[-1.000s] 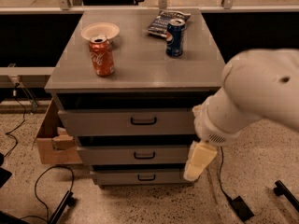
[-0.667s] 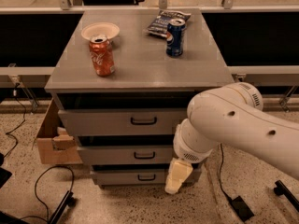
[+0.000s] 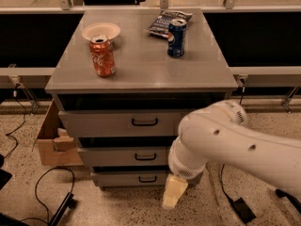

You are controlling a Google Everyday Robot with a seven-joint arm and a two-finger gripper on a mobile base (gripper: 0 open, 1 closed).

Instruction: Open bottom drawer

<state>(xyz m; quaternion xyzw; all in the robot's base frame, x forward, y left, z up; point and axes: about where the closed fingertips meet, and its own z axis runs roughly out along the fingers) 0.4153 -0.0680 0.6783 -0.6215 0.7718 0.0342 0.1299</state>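
Observation:
The grey cabinet (image 3: 141,74) has three drawers. The bottom drawer (image 3: 127,178) is the lowest one, with a flat grey front and a small black loop handle (image 3: 147,178). It looks closed. My white arm (image 3: 225,140) reaches down across the cabinet's right front. My gripper (image 3: 173,193) shows as a cream-coloured tip just below and to the right of the bottom drawer's handle, close to the floor.
On the cabinet top stand an orange soda can (image 3: 102,55), a blue soda can (image 3: 176,37), a white bowl (image 3: 100,31) and a chip bag (image 3: 165,21). A cardboard box (image 3: 51,142) sits on the floor at left. Cables (image 3: 47,192) lie on the speckled floor.
My arm has swung left and down across the cabinet front. The gripper tip has moved from right of the middle drawer to beside the bottom drawer's handle.

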